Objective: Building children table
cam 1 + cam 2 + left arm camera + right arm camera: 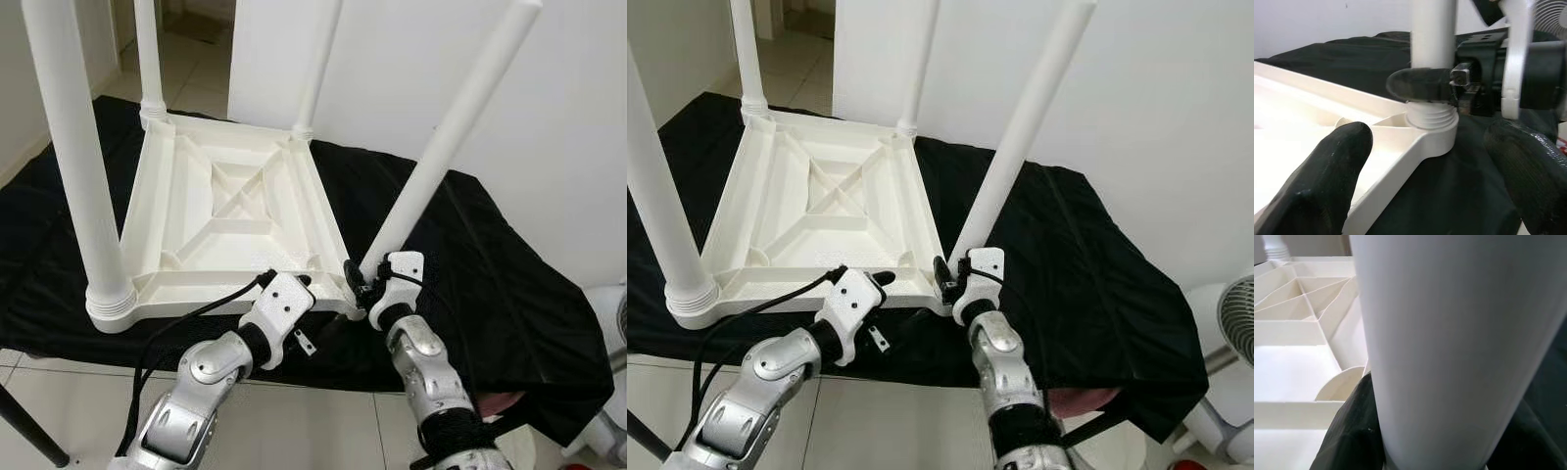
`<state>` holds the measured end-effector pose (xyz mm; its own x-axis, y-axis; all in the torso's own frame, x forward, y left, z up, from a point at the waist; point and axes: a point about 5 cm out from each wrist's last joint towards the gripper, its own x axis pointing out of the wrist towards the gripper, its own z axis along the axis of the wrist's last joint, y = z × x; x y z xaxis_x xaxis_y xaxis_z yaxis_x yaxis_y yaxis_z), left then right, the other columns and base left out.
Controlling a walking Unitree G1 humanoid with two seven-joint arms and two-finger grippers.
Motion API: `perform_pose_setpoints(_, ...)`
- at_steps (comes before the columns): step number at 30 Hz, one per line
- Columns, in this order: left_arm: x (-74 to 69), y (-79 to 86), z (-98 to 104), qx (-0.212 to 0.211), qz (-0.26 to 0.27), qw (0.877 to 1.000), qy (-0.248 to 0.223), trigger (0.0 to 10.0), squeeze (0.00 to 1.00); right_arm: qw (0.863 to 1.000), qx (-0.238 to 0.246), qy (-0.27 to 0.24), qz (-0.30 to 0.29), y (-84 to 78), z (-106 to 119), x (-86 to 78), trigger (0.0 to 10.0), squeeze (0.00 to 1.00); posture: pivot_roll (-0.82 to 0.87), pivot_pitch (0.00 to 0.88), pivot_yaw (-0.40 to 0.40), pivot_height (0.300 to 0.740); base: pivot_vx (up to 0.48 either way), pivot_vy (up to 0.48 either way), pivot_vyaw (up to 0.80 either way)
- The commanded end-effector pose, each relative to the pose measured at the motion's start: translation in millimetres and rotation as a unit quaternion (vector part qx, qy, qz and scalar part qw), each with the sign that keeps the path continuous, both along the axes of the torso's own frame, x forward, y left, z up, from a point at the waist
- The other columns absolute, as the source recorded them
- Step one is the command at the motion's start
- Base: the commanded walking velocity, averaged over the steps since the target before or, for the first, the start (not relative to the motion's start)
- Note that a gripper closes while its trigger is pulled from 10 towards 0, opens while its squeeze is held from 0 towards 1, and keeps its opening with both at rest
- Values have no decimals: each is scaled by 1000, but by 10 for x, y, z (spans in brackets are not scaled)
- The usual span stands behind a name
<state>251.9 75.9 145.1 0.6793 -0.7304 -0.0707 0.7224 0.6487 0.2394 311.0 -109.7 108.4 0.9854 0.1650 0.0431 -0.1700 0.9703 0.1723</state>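
Right gripper [359, 278] clamped on leg [446, 147] at table's [230, 211] 4 o'clock corner; left gripper [1425, 196] open beside. Light, stiff, slick plastic; best gripped low.

Upturned white table [225, 211] on black cloth [490, 274]; right gripper [361, 284] jaws clamp near-corner leg [446, 147] base.

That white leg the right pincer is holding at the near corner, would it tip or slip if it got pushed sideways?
Probably it would lean rather than fall: the leg already stands tilted, its threads still showing above the socket. Its smooth round plastic looks slippery, though the right pincer grips it low down. The upturned tabletop, likely light, might slide on the black cloth.
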Motion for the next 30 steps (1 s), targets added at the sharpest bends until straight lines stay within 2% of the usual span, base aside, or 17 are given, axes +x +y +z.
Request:
perform_pose_setpoints(1,26,1,-24,-4,29,1000,-2,10000,0,1000,1,21,-23,-44,-62,-40,10000,0,98,0,-223,740,0,0,0)
perform_pose_setpoints(4,29,-1,-21,-5,29,1000,-3,10000,0,999,2,18,-32,-67,-43,-44,10000,0,96,0,-215,740,0,0,0)
perform_pose_setpoints(5,38,-5,-14,-7,29,1000,-4,10000,0,999,-1,11,-30,-84,-23,-39,10000,1000,93,0,-211,740,0,0,0)
perform_pose_setpoints(14,71,-23,31,-12,23,1000,-12,10000,0,1000,0,-19,13,-152,87,-68,10000,1000,87,0,-203,740,0,0,0)
perform_pose_setpoints(15,76,-31,43,-14,19,1000,-14,10000,0,999,-13,-23,41,-234,86,-73,10000,1000,85,0,-199,740,0,0,0)
perform_pose_setpoints(17,76,-31,43,-14,19,1000,-14,10000,0,999,-13,-23,41,-234,86,-73,10000,1000,85,0,-199,740,0,0,0)
perform_pose_setpoints(20,78,-41,55,-17,15,1000,-15,10000,0,996,-38,-27,76,-310,114,-61,10000,1000,75,0,-185,740,0,0,0)
perform_pose_setpoints(21,84,-51,61,-17,12,1000,-15,10000,0,989,-62,-30,129,-359,145,-32,10000,82,72,0,-179,740,0,0,0)
perform_pose_setpoints(22,85,-54,62,-18,9,1000,-14,10000,0,984,-80,-35,155,-382,149,-12,10000,0,72,0,-179,740,0,0,0)
perform_pose_setpoints(23,85,-54,62,-18,9,1000,-14,10000,0,984,-80,-35,155,-382,149,-12,10000,0,72,0,-179,740,0,0,0)
perform_pose_setpoints(25,93,-65,66,-18,6,1000,-14,10000,0,974,-106,-37,195,-407,138,33,10000,0,66,0,-173,740,0,0,0)
perform_pose_setpoints(30,116,-80,80,-20,2,1000,-16,10000,0,969,-102,-32,224,-395,131,85,10000,0,65,0,-173,740,0,0,0)
